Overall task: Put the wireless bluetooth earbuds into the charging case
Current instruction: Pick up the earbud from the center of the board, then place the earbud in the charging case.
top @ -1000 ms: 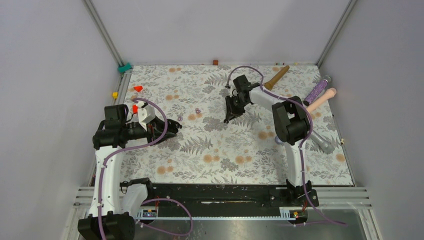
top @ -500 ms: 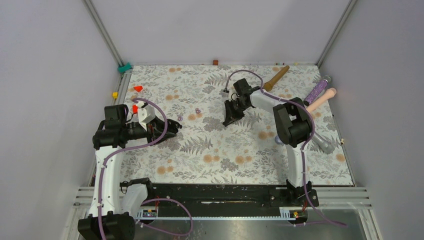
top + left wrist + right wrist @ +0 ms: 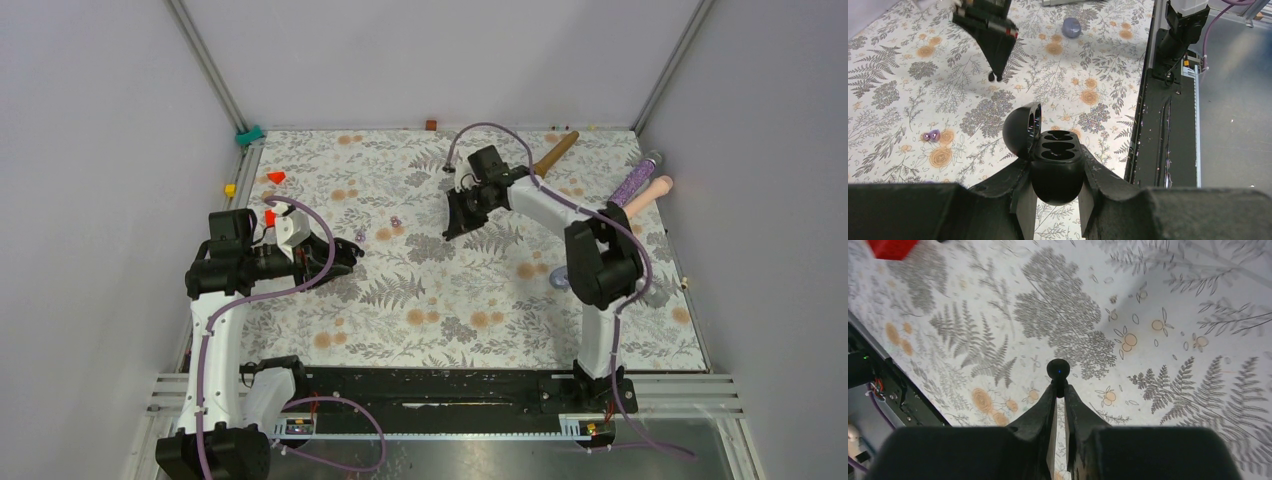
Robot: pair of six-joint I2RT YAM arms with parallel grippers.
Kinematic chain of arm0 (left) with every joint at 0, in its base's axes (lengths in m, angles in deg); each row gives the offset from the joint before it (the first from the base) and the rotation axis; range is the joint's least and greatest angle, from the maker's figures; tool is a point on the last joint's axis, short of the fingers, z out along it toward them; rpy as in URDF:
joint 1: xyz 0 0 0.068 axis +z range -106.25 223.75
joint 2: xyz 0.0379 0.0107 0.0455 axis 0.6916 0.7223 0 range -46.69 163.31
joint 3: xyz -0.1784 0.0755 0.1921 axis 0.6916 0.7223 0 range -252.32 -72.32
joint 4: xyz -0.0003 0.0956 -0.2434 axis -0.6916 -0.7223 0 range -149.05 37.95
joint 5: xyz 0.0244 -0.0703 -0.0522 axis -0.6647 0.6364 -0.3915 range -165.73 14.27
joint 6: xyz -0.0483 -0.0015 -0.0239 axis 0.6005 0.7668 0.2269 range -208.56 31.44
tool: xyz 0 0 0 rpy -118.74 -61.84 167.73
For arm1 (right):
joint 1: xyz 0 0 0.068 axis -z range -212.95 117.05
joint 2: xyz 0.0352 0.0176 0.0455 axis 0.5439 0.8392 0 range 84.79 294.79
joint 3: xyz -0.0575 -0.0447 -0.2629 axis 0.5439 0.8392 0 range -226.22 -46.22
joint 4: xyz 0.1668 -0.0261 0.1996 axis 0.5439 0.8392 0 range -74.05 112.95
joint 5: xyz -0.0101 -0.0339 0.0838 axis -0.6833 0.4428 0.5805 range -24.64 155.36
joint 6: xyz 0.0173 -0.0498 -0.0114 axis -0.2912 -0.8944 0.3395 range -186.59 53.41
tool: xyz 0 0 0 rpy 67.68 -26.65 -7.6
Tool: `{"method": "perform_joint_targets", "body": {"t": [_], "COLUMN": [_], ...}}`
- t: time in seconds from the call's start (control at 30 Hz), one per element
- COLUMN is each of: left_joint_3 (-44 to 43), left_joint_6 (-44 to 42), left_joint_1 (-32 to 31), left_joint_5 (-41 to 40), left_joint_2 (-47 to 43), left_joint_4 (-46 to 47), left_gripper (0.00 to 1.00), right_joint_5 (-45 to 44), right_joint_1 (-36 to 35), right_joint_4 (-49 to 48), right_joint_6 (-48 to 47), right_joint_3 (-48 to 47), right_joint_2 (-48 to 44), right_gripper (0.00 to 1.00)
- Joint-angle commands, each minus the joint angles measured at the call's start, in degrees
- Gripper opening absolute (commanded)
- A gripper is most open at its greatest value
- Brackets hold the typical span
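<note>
A red thing is cut off at the top left corner of the right wrist view. From above, the pale purple earbuds are only specks. The left gripper hides the sides of the charging case.

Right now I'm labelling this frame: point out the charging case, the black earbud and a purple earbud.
charging case (image 3: 1055, 150): left wrist view, on its slotted top face.
black earbud (image 3: 1058, 370): right wrist view, on its round head.
purple earbud (image 3: 931, 135): left wrist view, on its middle.
</note>
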Motion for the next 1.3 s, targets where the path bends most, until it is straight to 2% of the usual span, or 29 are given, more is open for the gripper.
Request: {"method": "perform_joint_targets", "body": {"t": [0.0,0.3,0.53,0.6,0.73,0.93,1.1,1.23,1.27], "left_joint_3": [0.4,0.4,-0.6,-1.8,-4.9,-9.2,-9.5,-11.0,-11.4], "left_joint_6": [-1.8,-1.8,-2.4,-2.6,-1.9,9.0,17.2,18.2,18.3], "left_joint_1": [0.4,0.2,-1.4,-3.7,-12.4,-21.6,-25.8,-27.3,-27.7], "left_joint_5": [3.9,6.5,7.1,5.9,0.7,-5.0,-7.9,-8.3,-8.4], "left_joint_2": [-0.3,0.8,1.7,2.8,7.2,12.7,12.7,13.9,14.4], "left_joint_4": [1.3,1.2,1.1,0.9,1.4,10.8,20.2,21.3,21.4], "left_gripper": [0.0,0.0,0.0,0.0,0.0,0.0,0.0,0.05,0.03], "right_joint_5": [-0.5,0.9,4.2,5.0,6.0,6.6,7.2,7.8,8.1], "right_joint_1": [-0.5,-0.9,-2.6,-3.2,-4.8,-5.9,-6.6,-8.0,-8.1], "right_joint_4": [-0.1,1.4,-1.8,-2.8,-4.3,-4.4,-3.2,-3.5,-4.0], "right_joint_6": [-4.7,-7.0,-7.3,-7.1,-6.3,-6.2,-7.4,-7.6,-7.4], "right_joint_3": [-1.3,-0.8,1.2,1.9,3.7,5.9,6.3,7.5,8.0], "right_joint_2": [-12.1,-28.0,-36.9,-38.9,-42.2,-45.6,-48.5,-51.3,-51.9], "right_gripper": [0.09,0.1,0.1,0.11,0.11,0.12,0.14,0.14,0.15]}}
